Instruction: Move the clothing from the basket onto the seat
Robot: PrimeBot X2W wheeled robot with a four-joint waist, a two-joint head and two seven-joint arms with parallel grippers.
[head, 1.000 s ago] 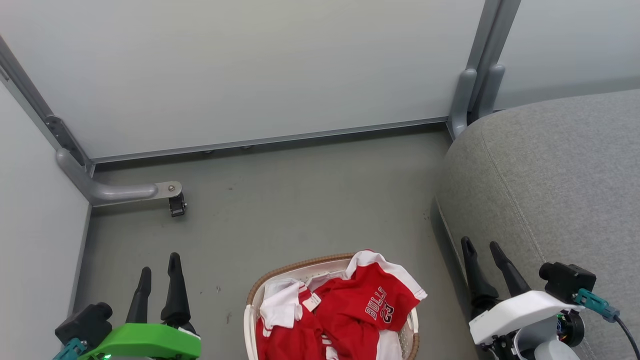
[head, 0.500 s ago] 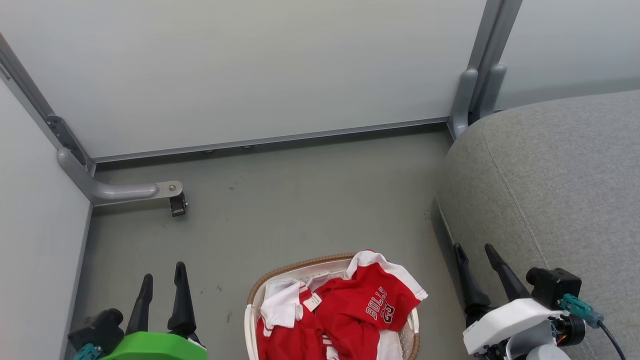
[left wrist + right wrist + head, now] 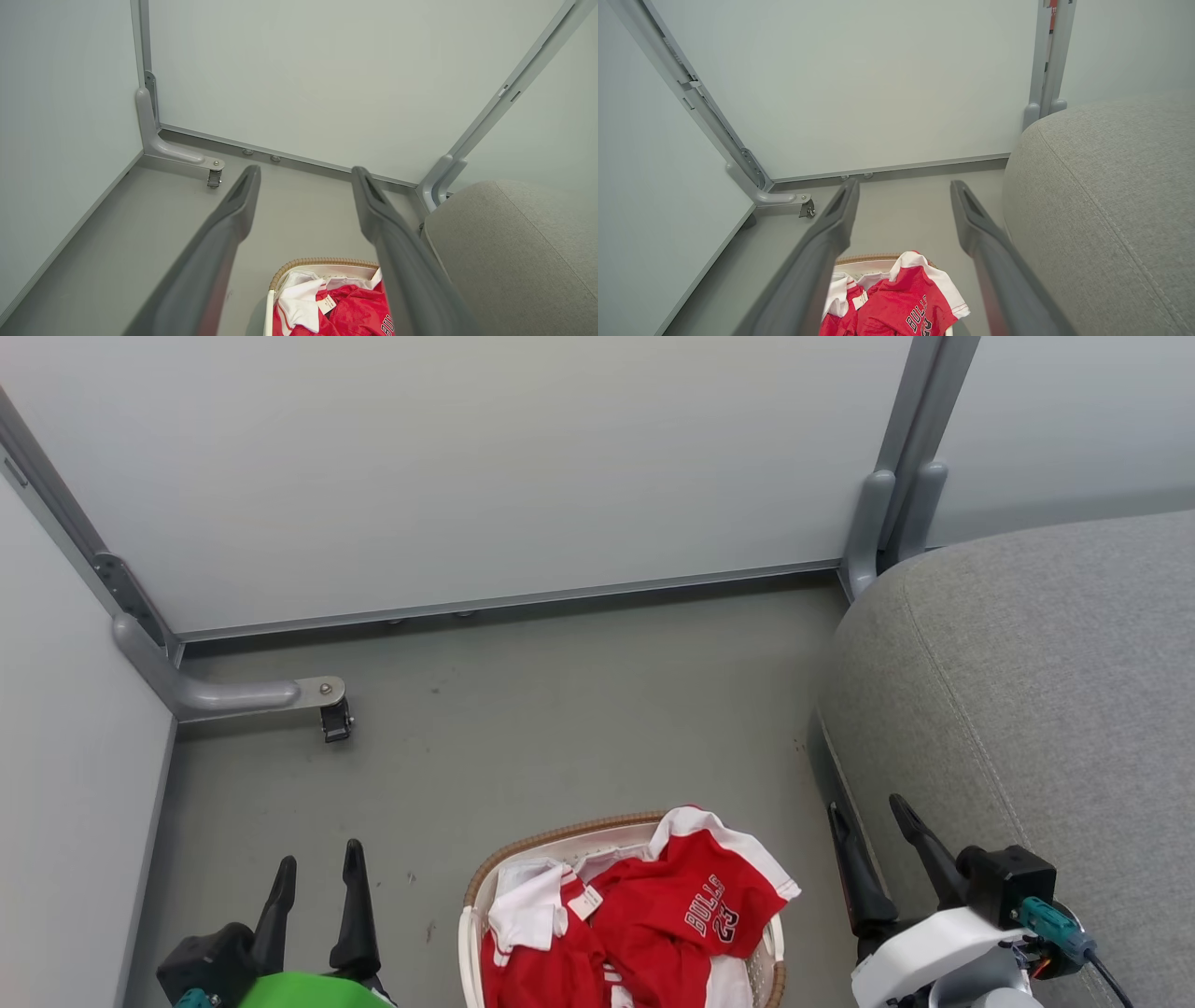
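Clothing (image 3: 691, 915) in red and white is seen from the head heaped in the basket (image 3: 523, 854), which stands on the floor (image 3: 560, 728) between the left gripper (image 3: 320, 854) and the right gripper (image 3: 866, 803). Both pairs of fingers are spread apart and nothing is held. The seat (image 3: 1027, 663) is found just beside the right fingers. From the left wrist, the clothing is framed between the two fingers (image 3: 224, 233), below their tips, with the seat beyond the right-hand one. From the right wrist, the clothing is seen low between the released fingers (image 3: 833, 233), and the seat lies close to the right-hand one.
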